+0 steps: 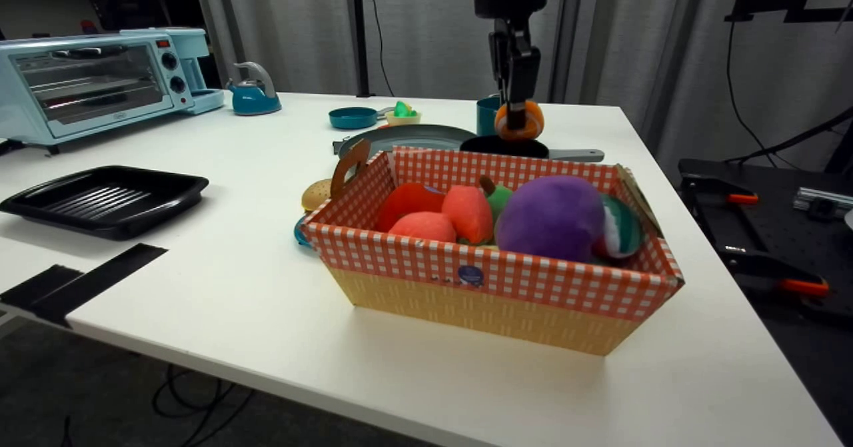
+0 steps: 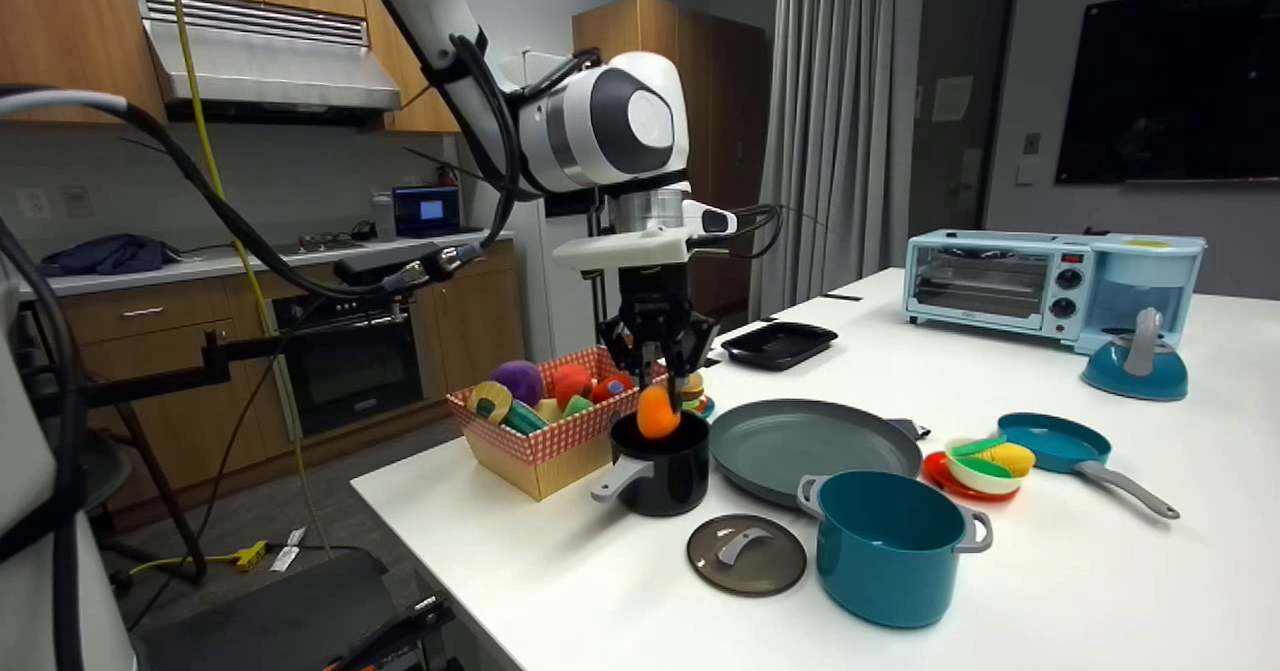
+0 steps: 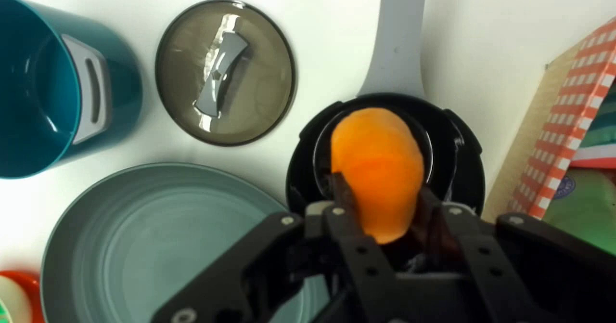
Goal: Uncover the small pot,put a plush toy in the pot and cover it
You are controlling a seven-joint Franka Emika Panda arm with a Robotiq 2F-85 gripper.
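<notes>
One soft, roundish orange plush toy [image 3: 378,164], pinched in the black pincer [image 3: 385,190] over the small, open, round black pot [image 2: 662,481], might bump the rim and roll off if let go crooked.

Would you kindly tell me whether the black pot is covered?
Uncovered: in the wrist view, the black pot shows its open rim, and a see-through lid lies beside it.

Fingers [image 3: 353,234] partly hide the orange plush [image 3: 378,164]
</notes>
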